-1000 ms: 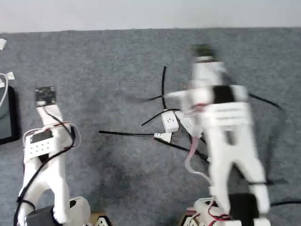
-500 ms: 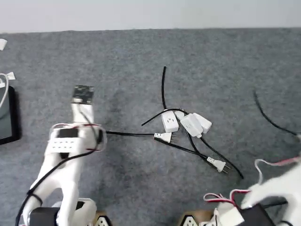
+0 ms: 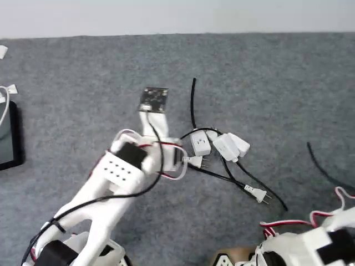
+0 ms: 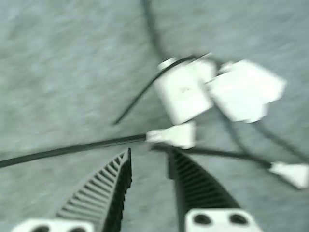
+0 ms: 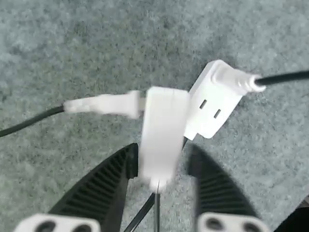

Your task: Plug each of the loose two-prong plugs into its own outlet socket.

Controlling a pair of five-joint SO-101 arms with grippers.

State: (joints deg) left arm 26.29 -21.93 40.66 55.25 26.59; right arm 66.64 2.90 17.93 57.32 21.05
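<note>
Three white outlet sockets (image 3: 200,143) lie clustered mid-table on black cables. One loose two-prong plug (image 3: 193,161) lies just in front of them, a second plug (image 3: 256,193) farther right. My left gripper (image 3: 180,159) sits right beside the first plug. In the left wrist view its black fingers stand open (image 4: 148,152), with that plug (image 4: 174,135) just beyond the tips and the sockets (image 4: 183,94) behind. In the right wrist view my right gripper (image 5: 162,149) is open astride a white socket block (image 5: 161,116), with a plug (image 5: 104,104) at its side and a two-slot socket (image 5: 212,104) next to it.
The table is covered in grey carpet. A dark flat device (image 3: 8,136) with a white cord lies at the left edge. A loose black cable (image 3: 319,163) trails at the right. The right arm's body (image 3: 310,246) sits at the bottom right corner.
The left arm has swung right from the table's left side to the first plug. The right arm has pulled back from over the sockets to the bottom right corner.
</note>
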